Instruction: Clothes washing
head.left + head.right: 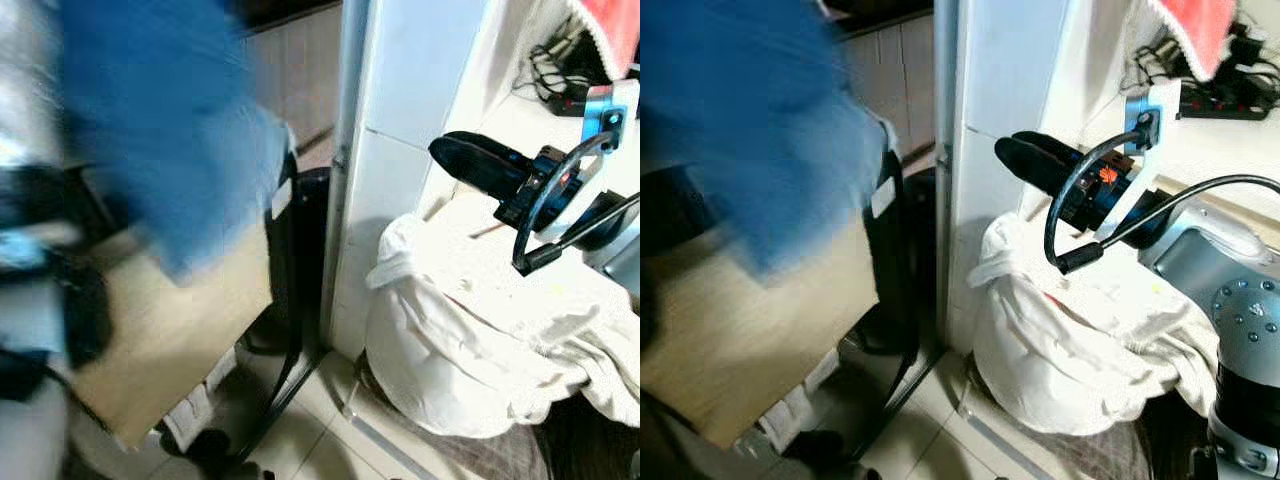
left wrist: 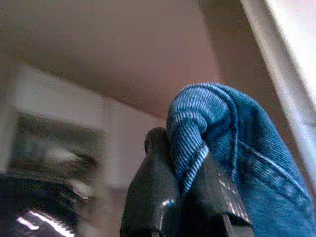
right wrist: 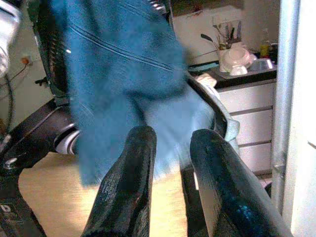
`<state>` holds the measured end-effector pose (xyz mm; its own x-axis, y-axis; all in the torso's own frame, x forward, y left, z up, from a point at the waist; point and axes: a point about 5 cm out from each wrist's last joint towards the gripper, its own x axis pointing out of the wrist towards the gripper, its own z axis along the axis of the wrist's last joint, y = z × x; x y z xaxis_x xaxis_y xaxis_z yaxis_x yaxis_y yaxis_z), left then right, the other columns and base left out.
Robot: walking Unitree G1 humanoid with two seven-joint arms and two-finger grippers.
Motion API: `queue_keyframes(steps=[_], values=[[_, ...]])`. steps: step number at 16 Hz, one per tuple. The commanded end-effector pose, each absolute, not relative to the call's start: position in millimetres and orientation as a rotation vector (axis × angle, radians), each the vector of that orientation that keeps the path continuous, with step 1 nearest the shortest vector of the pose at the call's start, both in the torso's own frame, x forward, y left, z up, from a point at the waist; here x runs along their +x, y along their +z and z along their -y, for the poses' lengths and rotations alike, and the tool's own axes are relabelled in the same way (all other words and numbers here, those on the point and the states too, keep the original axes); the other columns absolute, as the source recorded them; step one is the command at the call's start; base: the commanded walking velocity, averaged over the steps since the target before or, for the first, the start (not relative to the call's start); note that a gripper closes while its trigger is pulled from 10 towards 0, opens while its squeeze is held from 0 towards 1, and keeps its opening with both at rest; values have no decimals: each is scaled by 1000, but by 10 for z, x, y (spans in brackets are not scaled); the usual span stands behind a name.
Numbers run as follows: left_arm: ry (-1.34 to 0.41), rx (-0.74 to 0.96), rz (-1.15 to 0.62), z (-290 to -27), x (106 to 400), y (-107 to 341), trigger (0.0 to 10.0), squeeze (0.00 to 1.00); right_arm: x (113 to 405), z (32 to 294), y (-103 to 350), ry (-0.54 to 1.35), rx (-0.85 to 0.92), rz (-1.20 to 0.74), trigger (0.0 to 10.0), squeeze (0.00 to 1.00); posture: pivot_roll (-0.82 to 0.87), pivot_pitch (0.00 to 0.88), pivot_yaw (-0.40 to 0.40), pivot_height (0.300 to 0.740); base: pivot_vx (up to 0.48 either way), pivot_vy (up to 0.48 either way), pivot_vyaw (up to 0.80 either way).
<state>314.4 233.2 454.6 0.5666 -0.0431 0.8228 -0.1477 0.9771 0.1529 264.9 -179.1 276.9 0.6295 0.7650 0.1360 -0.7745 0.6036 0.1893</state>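
1. While your left gripper [image 2: 185, 197] is clamped on a fold of the blue jeans [image 1: 160, 130], held high at left, the thin pinch could slip.
2. At right, your right gripper [image 3: 170, 163], fingers apart and empty, hovers over the white laundry pile [image 1: 480, 330], the jeans just beyond its fingertips.

The denim garment [image 2: 232, 143] is mid-blue with a fine ribbed weave and paler stitched seams; in the head views it blurs to a flat blue patch on the left. The left gripper [image 2: 185, 197] clamping it has glossy black fingers. The right gripper [image 1: 480, 160] is black too (an orange-red spot at its base). The heap of laundry [image 1: 470, 330] at near right is off-white, perhaps faintly cream. The cloth [image 1: 1190, 25] at far right is coral-red with a white fringe. The board [image 1: 170, 340] at near left is pale tan.
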Motion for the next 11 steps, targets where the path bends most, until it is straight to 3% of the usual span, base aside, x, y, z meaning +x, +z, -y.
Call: queue_keyframes(steps=[1,2,3,6,7,8,9,11], values=[[78,305,859,-2327,3299,4425,0,0,2616,1725,2833,913,205,75,10000,0,-47,0,22,740,0,0,0],[96,371,761,-2358,3408,4300,0,0,2610,1693,2826,919,193,73,10000,0,-47,0,22,740,0,0,0],[147,497,471,-2485,3679,3887,10000,0,2585,1578,2791,948,148,55,10000,0,-48,0,23,740,0,0,0],[236,510,-19,-2880,3888,2959,10000,0,2459,1203,2619,1055,82,-33,10000,0,-59,0,26,740,0,0,0],[236,510,-19,-2880,3888,2959,10000,0,2459,1203,2619,1055,82,-33,10000,0,-59,0,26,740,0,0,0],[248,514,-82,-2955,3877,2836,10000,875,2450,1157,2576,1058,75,-52,10000,0,-59,0,26,740,0,0,0],[259,503,-194,-3118,3822,2655,10000,1000,2423,1084,2507,1067,71,-83,10000,0,-63,0,27,740,0,0,0],[295,536,-245,-3305,3747,2679,10000,1000,2395,1057,2486,1079,72,-92,10000,0,-60,0,26,740,0,0,0]])
